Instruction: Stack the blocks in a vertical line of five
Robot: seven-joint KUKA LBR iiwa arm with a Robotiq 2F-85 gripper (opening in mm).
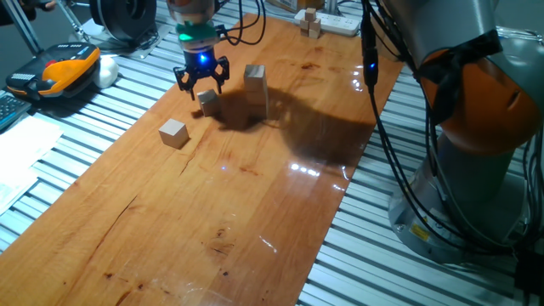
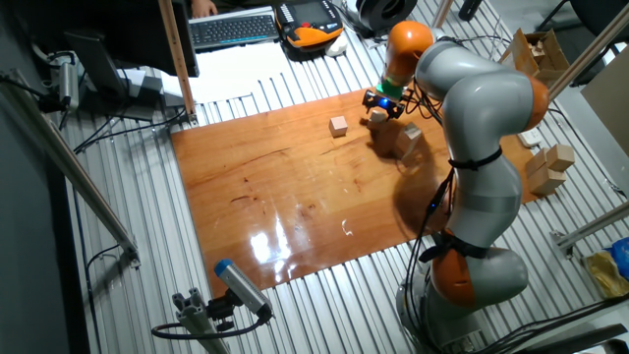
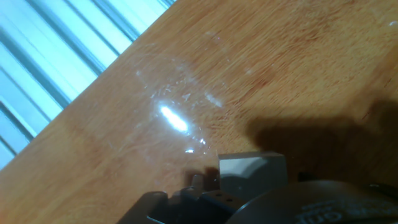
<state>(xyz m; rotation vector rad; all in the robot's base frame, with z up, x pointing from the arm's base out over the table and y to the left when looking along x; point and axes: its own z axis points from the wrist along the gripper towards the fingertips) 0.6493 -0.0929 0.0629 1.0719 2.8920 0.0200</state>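
Note:
My gripper [image 1: 201,83] hangs open just above one small tan block [image 1: 207,103] on the wooden board, its fingers spread to either side and not touching it. The hand view shows that block [image 3: 252,170] at the bottom edge, partly hidden by the hand's body. To the right stands a short upright stack of blocks [image 1: 255,89], in shadow; its exact height is hard to read. A single block [image 1: 173,133] lies apart to the front left. From the other fixed view, the gripper [image 2: 381,102] sits between the lone block [image 2: 339,126] and the stack [image 2: 408,140].
A white power strip [image 1: 333,20] with tiny wooden pieces [image 1: 312,25] lies at the board's far end. An orange-and-black pendant [image 1: 66,68] rests on the slatted metal table to the left. Larger pale wooden blocks [image 2: 550,167] sit beyond the arm's base [image 2: 472,275].

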